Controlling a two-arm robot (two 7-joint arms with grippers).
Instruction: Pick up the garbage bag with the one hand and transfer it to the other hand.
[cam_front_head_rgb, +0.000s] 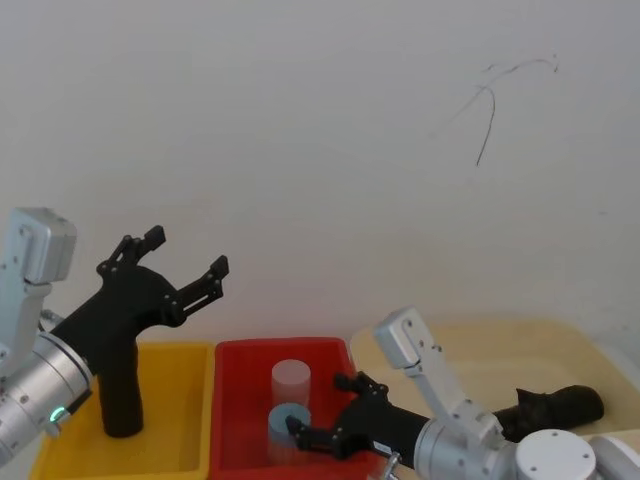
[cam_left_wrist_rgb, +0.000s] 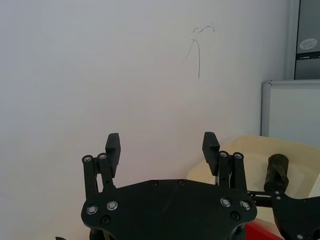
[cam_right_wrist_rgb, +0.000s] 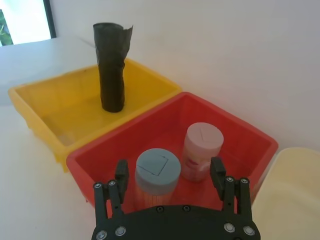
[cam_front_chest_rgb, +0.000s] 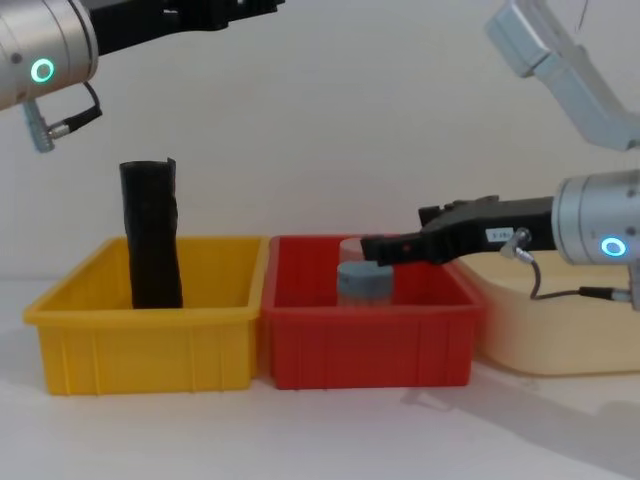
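The garbage bag (cam_front_head_rgb: 562, 404), a thick matte black roll, lies on its side in the cream tray (cam_front_head_rgb: 480, 350) at the right; the left wrist view shows the bag's end (cam_left_wrist_rgb: 276, 172) beyond the open fingers. My left gripper (cam_front_head_rgb: 185, 252), on the green-ringed wrist, is raised high above the yellow bin, open and empty (cam_left_wrist_rgb: 161, 145). My right gripper (cam_front_head_rgb: 320, 405), with the white label, reaches over the red bin, open and holding nothing (cam_right_wrist_rgb: 169, 170). It hovers just above the jars (cam_front_chest_rgb: 375, 248), well to the left of the bag.
A slimmer black roll (cam_right_wrist_rgb: 112, 70) with a jagged top stands upright in the yellow bin (cam_front_chest_rgb: 150, 335). The red bin (cam_front_chest_rgb: 365, 340) beside it holds a blue-capped jar (cam_right_wrist_rgb: 157, 172) and a pink-capped jar (cam_right_wrist_rgb: 202, 147). A white wall is close behind.
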